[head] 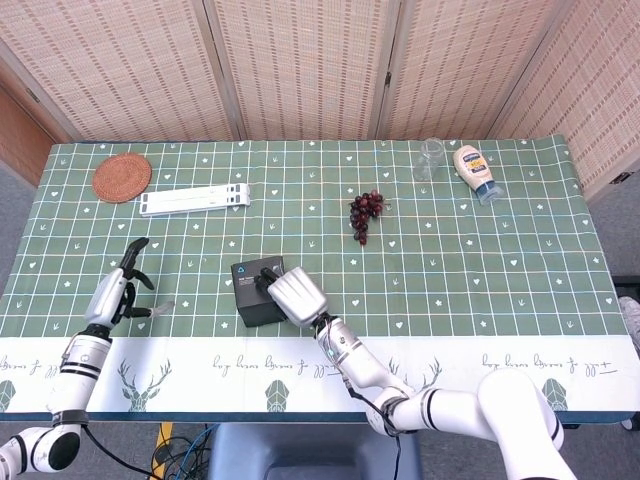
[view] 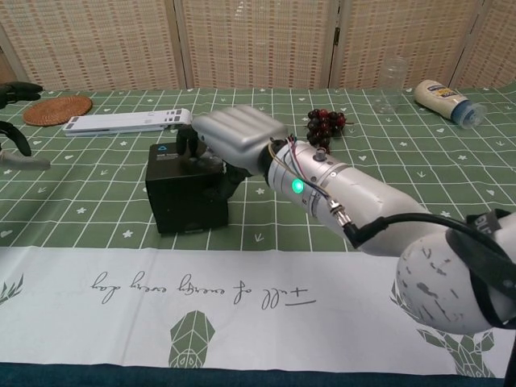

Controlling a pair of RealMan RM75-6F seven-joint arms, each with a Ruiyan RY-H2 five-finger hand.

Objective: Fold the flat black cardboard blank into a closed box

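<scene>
The head view looks steeply down from above the robot's own edge of the surface, taking in the whole green checked cloth out to the woven screens behind it. Both arms enter from the bottom edge, so things look small and far.

The chest view sits lower, well above the cloth, facing the same screens at a downward slant and much closer; the right arm fills its middle.

Both views share the black box, the grapes, the bottle and the woven mat. The left hand shows whole from above, but only what seems a sliver of it reaches the chest view's left edge.
</scene>
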